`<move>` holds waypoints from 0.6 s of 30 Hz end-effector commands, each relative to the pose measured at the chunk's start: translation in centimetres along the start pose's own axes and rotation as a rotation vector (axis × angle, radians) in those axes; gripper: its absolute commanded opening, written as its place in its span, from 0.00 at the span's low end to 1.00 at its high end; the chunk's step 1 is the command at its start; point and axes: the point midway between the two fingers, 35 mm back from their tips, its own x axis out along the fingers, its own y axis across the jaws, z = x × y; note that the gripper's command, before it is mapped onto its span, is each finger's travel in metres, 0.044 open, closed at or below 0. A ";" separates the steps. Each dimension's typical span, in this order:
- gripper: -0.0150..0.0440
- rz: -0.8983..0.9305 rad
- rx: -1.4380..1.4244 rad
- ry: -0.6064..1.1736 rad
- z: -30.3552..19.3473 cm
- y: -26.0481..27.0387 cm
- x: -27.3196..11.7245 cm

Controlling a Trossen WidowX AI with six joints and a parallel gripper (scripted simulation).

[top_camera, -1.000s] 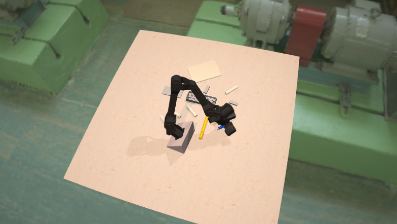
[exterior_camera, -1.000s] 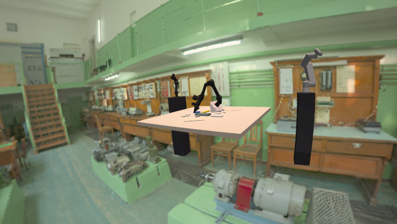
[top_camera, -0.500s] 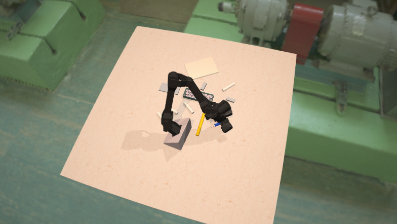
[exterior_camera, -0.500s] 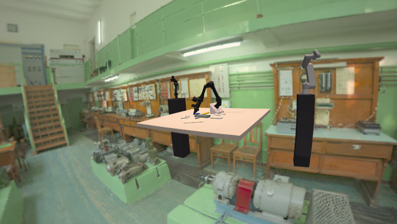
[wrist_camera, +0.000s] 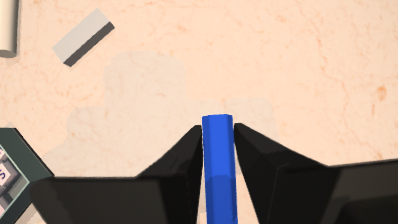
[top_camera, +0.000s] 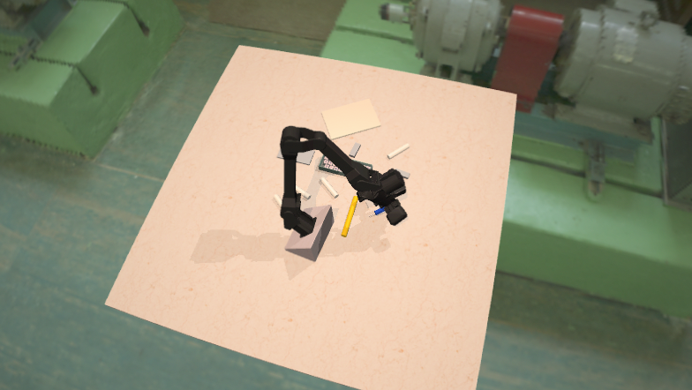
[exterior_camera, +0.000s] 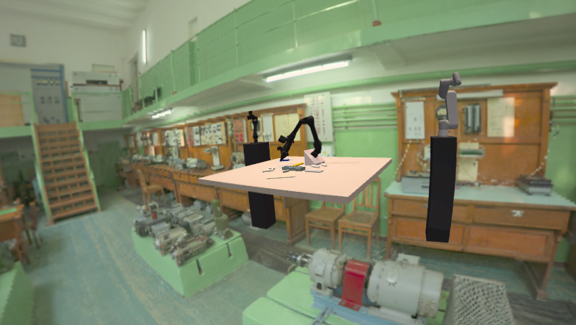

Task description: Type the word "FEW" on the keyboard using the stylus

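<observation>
Presently the claw (top_camera: 386,208) (exterior_camera: 282,159) (wrist_camera: 217,131) is closed down to a narrow gap, its fingers pressed on both sides of the stylus (top_camera: 379,211) (exterior_camera: 285,159) (wrist_camera: 219,155). Stylus: saturated blue barrel, straight and slender, with flat facets and a blunt, squared-off end; lit face brighter, a darker band lower down in the wrist view. From above, a thin pale point shows on the side toward the yellow stick (top_camera: 349,216) (exterior_camera: 298,164). Position, top view: between the desk (top_camera: 387,290) (exterior_camera: 274,191) (wrist_camera: 300,60) centre and its right edge, well apart from all four corners. Contact with the desk surface: cannot tell. Keyboard (top_camera: 332,166) (exterior_camera: 293,168) (wrist_camera: 15,137): dark frame, pale keys, nearer the desk's far edge than the stylus, partly covered by the arm (top_camera: 339,154) (exterior_camera: 296,129), stylus apart from it
</observation>
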 end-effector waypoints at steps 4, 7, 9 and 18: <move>0.25 0.070 -0.135 0.029 0.0 0.2 0.1; 0.25 0.109 -0.208 0.040 -0.1 0.4 0.1; 0.25 0.136 -0.256 0.045 -0.2 0.5 0.1; 0.25 0.262 -0.467 0.039 -0.2 0.9 -0.1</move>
